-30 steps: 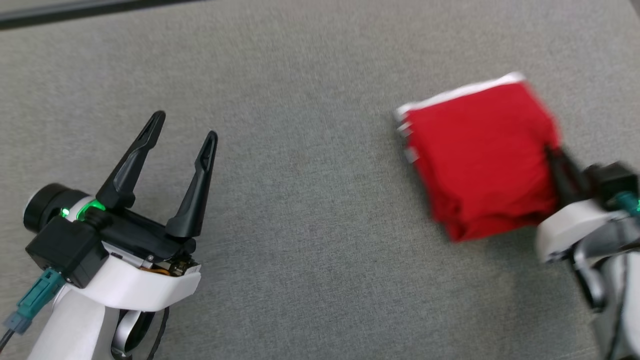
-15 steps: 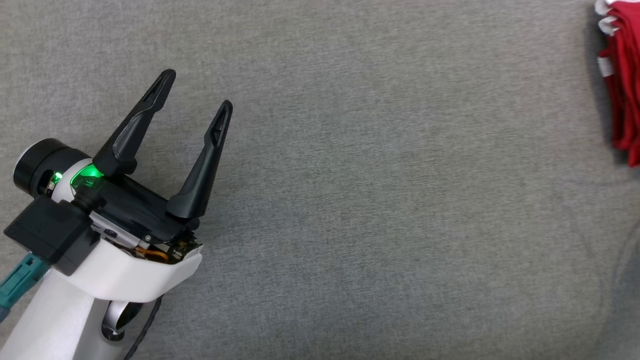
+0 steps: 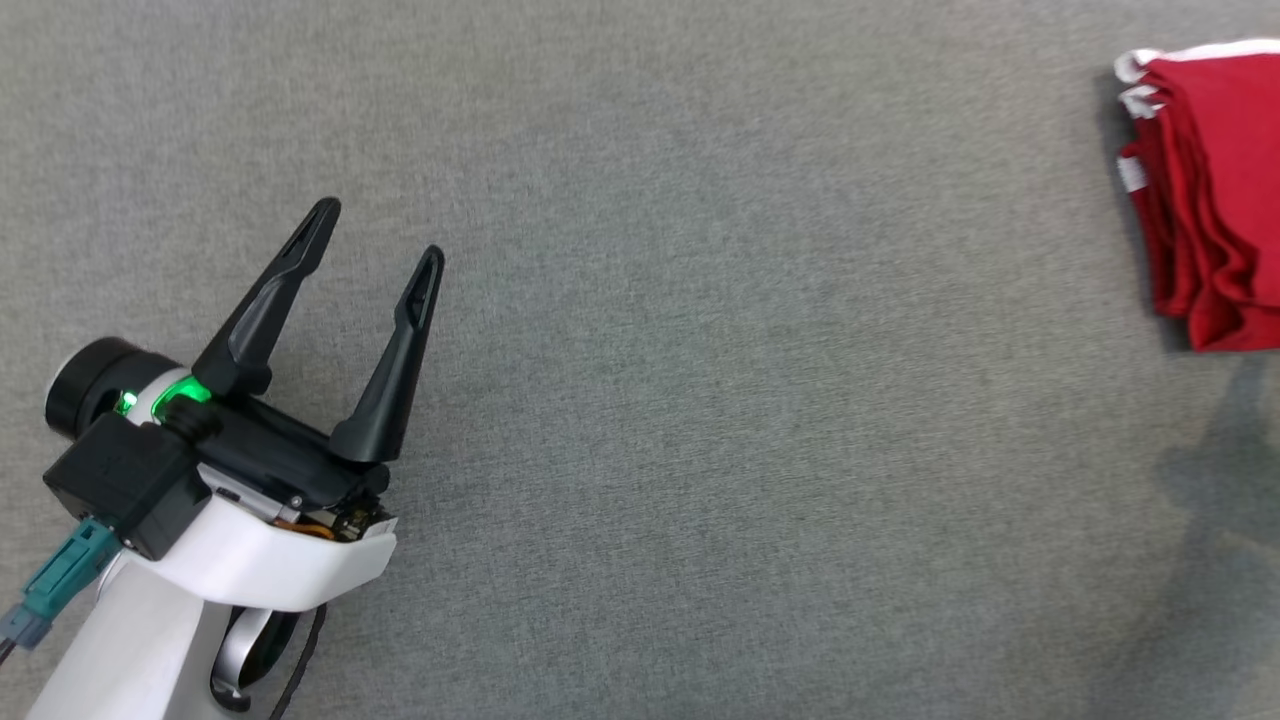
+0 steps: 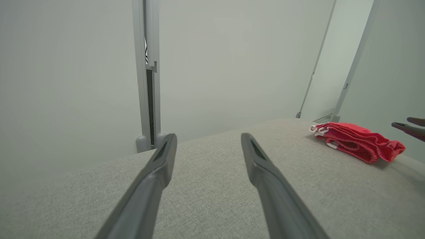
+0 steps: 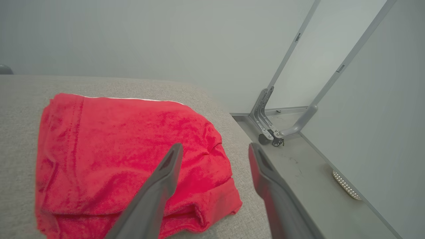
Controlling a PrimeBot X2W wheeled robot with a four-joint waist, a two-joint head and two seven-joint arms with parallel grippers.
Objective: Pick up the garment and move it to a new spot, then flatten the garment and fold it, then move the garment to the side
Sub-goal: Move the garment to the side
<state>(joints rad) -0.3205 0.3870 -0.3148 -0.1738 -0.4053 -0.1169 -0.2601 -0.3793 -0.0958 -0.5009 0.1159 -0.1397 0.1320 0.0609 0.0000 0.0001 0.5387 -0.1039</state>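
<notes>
The garment (image 3: pixel 1210 190) is a red cloth with white trim, folded into a thick stack. It lies on the grey fabric table (image 3: pixel 700 350) at the head view's right edge. In the right wrist view the garment (image 5: pixel 116 149) rests close below my right gripper (image 5: pixel 215 146), which is open with nothing held; its fingers hover over the stack's near corner. My left gripper (image 3: pixel 378 232) stands open at the lower left, far from the cloth. In the left wrist view, past the left gripper (image 4: pixel 208 136), the garment (image 4: pixel 355 141) shows at the right, with the right gripper (image 4: pixel 403 122) beside it.
The table's right edge runs just past the garment, with a drop to the floor and a metal frame foot (image 5: pixel 269 132) there. A pale wall and an upright post (image 4: pixel 147 83) stand behind the table.
The right gripper, shut on the garment's edge a second ago, has opened and let go. The head view has shifted, so the garment now sits at its right edge. Left gripper unchanged.
</notes>
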